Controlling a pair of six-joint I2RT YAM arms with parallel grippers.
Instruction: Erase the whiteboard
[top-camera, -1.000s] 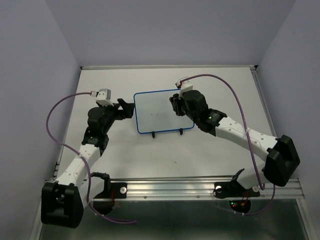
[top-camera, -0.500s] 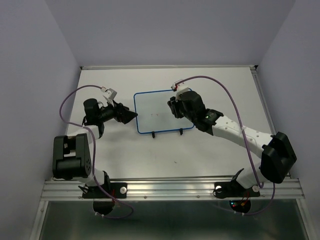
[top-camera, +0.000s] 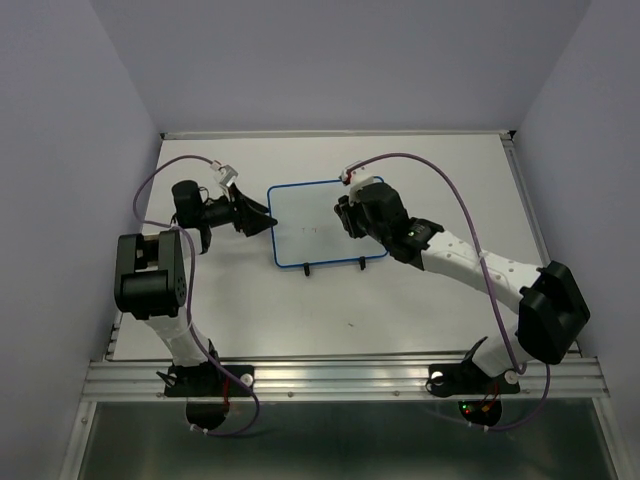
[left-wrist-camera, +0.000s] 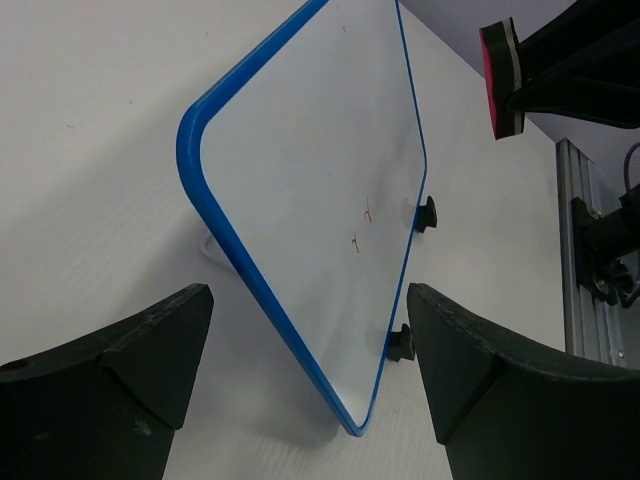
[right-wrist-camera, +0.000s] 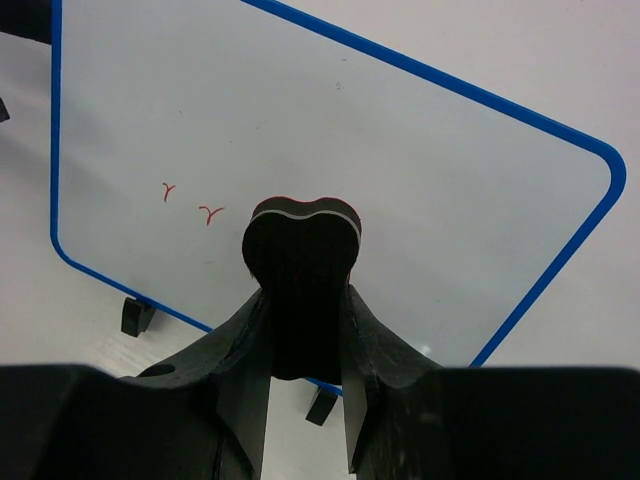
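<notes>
While on a white table (top-camera: 420, 300), the whiteboard (top-camera: 310, 225), lilac walls (top-camera: 330, 60) around.

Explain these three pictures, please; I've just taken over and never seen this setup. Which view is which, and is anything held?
These are two robot arms bolted at the near edge of a white table. The wide picture looks down from above and behind them. The other two come from a camera on each wrist, so that arm's own black fingers show at the bottom. On the table sits a blue-framed whiteboard with two small red marks. The right gripper is shut on an eraser, held at the board; I cannot tell whether it touches. The left gripper is open and empty, facing the board's left edge.
</notes>
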